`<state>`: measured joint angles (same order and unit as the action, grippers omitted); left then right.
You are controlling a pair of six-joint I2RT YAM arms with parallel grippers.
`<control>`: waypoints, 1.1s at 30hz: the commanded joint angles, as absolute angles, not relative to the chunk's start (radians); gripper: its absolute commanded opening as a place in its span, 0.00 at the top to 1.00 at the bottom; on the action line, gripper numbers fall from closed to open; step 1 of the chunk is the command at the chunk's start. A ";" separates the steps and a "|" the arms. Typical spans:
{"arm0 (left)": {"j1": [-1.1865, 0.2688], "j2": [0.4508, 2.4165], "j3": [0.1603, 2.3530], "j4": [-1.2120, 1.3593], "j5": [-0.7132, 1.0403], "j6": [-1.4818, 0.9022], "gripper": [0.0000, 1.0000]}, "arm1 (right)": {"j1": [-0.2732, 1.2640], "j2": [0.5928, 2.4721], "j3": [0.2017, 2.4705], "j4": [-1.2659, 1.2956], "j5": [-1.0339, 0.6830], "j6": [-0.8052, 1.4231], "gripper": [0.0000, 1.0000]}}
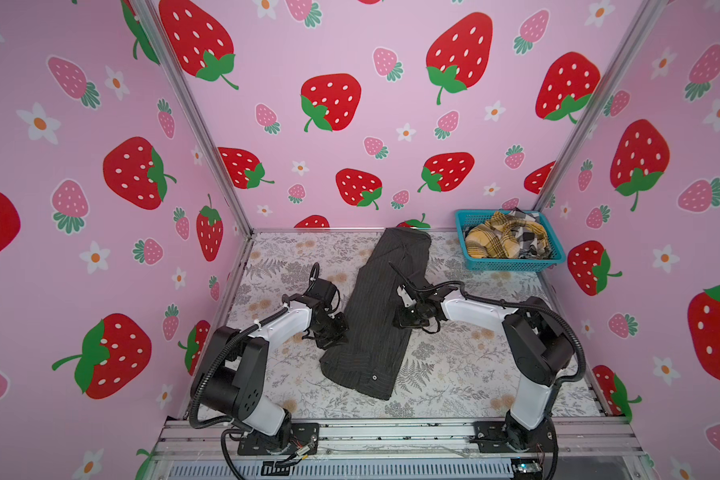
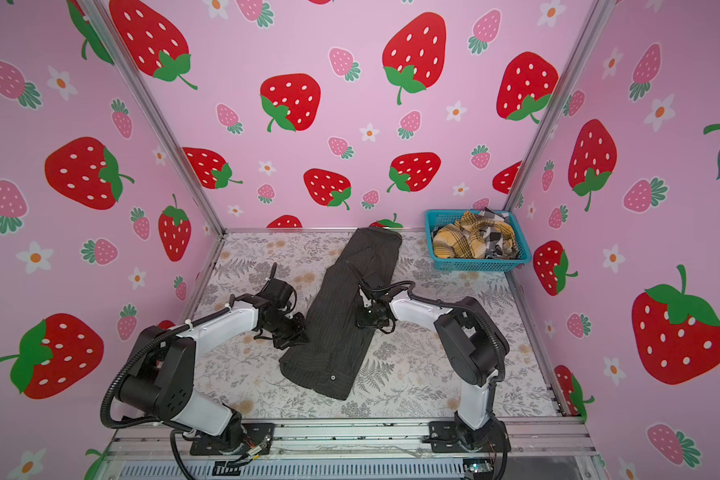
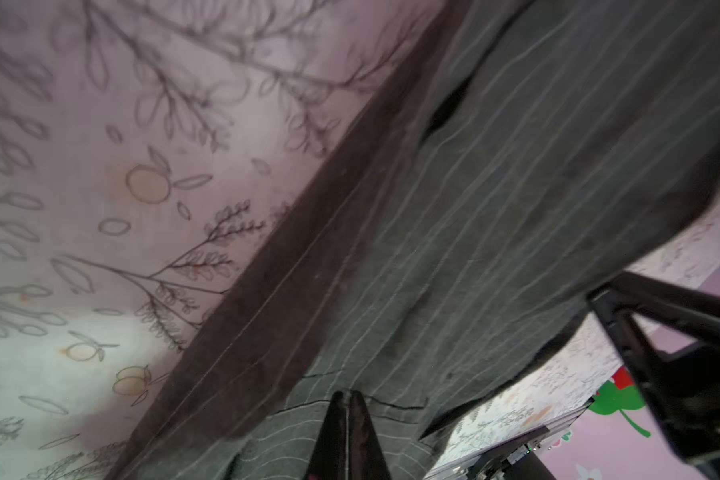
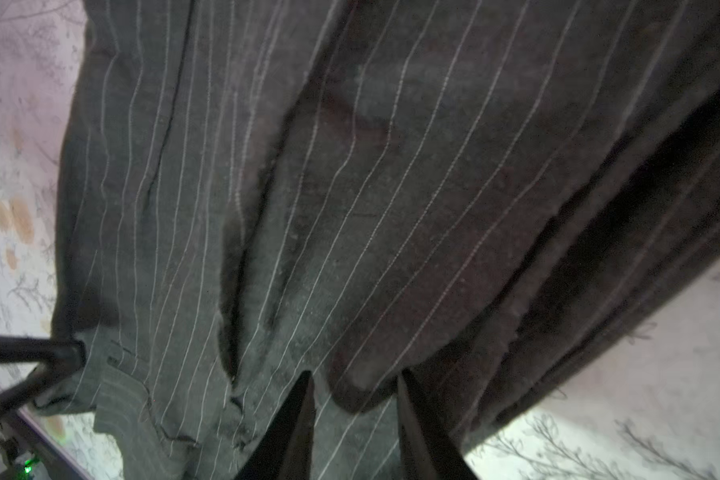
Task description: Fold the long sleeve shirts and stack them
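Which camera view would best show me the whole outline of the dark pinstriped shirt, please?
A top view: the pinstriped shirt lies full length on the table, its outline almost wholly visible. Both wrist views show only close-up patches of striped cloth.

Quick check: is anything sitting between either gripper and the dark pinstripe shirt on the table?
Nothing visible. The left gripper, jaws together, is right at the pinstripe shirt near its edge. The right gripper, jaws apart, is directly over the cloth. The basket stands apart in the far corner.
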<state>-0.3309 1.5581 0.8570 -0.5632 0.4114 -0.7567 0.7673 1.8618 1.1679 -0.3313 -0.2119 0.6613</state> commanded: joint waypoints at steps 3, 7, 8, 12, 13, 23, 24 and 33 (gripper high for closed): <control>-0.336 1.604 0.800 -0.479 0.462 -0.791 0.99 | 0.695 1.991 1.239 -0.370 -0.138 0.672 0.69; -0.403 1.631 0.773 -0.374 0.491 -0.871 0.99 | 0.611 2.064 1.344 -0.404 -0.133 0.608 0.71; -0.432 1.645 0.780 -0.349 0.501 -0.893 0.99 | 0.597 2.078 1.374 -0.415 -0.132 0.582 0.72; -0.544 1.662 0.839 -0.319 0.512 -0.944 0.97 | 0.563 2.049 1.462 -0.477 -0.103 0.505 0.73; -0.561 1.655 0.855 -0.320 0.517 -0.942 0.96 | 0.562 2.024 1.463 -0.487 -0.094 0.494 0.73; -0.428 1.242 0.913 -0.506 0.261 -0.810 0.48 | 0.725 1.712 1.242 -0.513 -0.106 0.555 0.49; -0.417 1.227 0.903 -0.502 0.259 -0.807 0.46 | 0.745 1.695 1.211 -0.496 -0.116 0.586 0.49; -0.340 1.356 0.783 -0.390 0.558 -0.910 0.41 | 0.867 1.686 1.079 -0.419 -0.165 0.733 0.50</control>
